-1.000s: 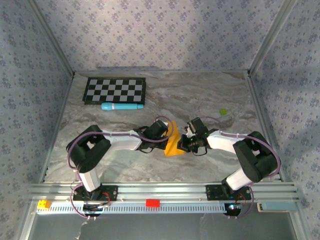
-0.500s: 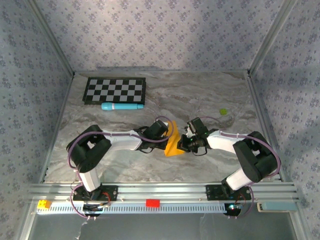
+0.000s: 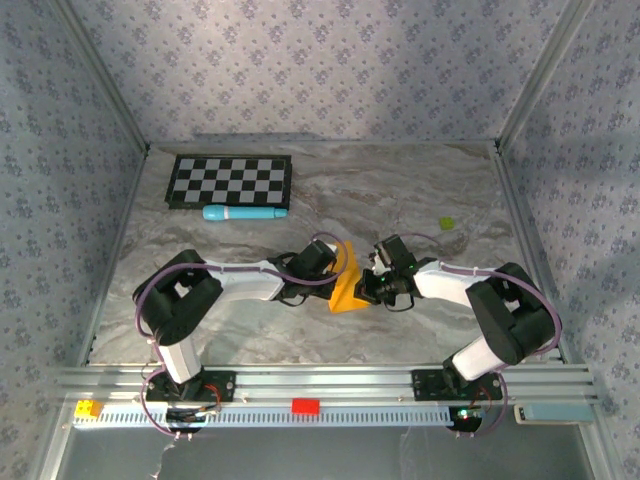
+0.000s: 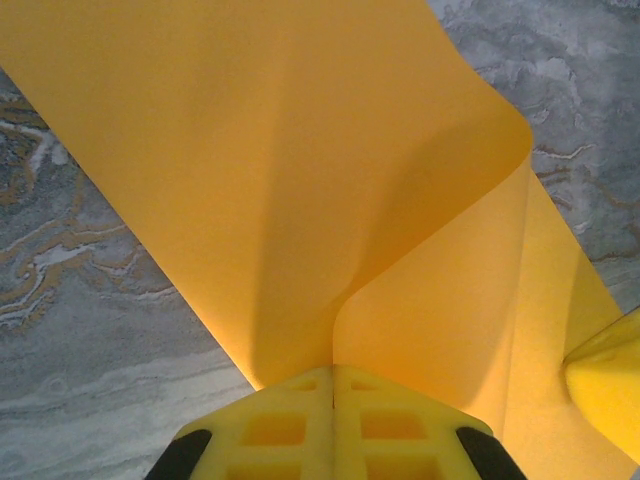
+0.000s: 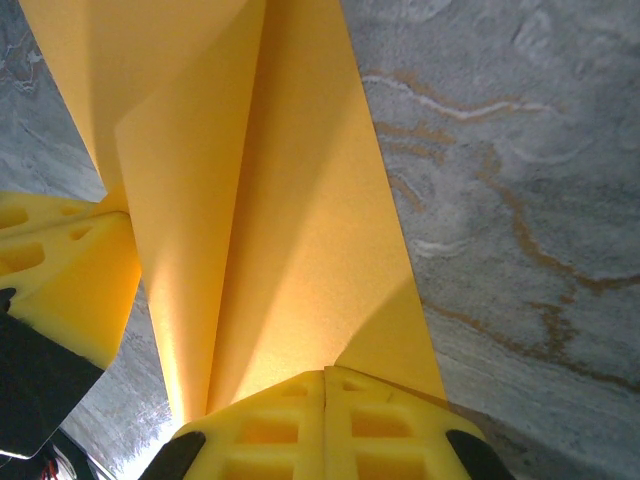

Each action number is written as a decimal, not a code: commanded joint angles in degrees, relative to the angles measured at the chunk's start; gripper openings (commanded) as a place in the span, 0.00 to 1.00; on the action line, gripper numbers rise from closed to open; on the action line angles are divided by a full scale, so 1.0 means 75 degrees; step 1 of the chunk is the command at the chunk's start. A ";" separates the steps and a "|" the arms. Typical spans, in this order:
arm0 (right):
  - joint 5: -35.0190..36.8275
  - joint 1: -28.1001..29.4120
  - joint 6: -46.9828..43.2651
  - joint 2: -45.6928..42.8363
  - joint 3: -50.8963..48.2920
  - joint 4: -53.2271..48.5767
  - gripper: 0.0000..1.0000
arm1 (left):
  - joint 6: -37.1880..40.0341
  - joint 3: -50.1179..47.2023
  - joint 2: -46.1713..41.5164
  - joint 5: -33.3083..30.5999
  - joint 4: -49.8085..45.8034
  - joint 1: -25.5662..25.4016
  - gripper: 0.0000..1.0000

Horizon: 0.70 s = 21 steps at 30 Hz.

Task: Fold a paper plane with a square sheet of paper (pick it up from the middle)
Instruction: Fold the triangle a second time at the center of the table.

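The orange sheet of paper [image 3: 349,284] rests on the marble table between the two arms near the middle, bent and creased into a standing wedge. My left gripper [image 3: 335,268] pinches it from the left; in the left wrist view the yellow jaws [image 4: 333,372] are pressed together on the curling paper [image 4: 280,180]. My right gripper [image 3: 368,285] pinches it from the right; in the right wrist view its jaws [image 5: 326,378] are closed on the folded paper [image 5: 270,230], with the left gripper's yellow fingers [image 5: 60,270] at the left edge.
A black-and-white checkerboard [image 3: 230,181] lies at the back left with a light-blue cylinder [image 3: 244,213] in front of it. A tiny yellow-green bit [image 3: 447,224] sits at the right. Patterned walls and metal rails enclose the marble table [image 3: 420,180].
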 commanded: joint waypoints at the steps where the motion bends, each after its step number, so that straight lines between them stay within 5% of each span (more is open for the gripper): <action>1: 0.0446 0.0076 -0.0114 0.0284 -0.0097 -0.0573 0.04 | 0.0154 0.0092 0.0028 -0.0175 0.0019 0.0024 0.00; 21: 0.0415 0.0042 -0.0171 0.0161 -0.0024 -0.0581 0.05 | 0.0043 -0.0065 0.0313 -0.0050 0.0030 0.0022 0.00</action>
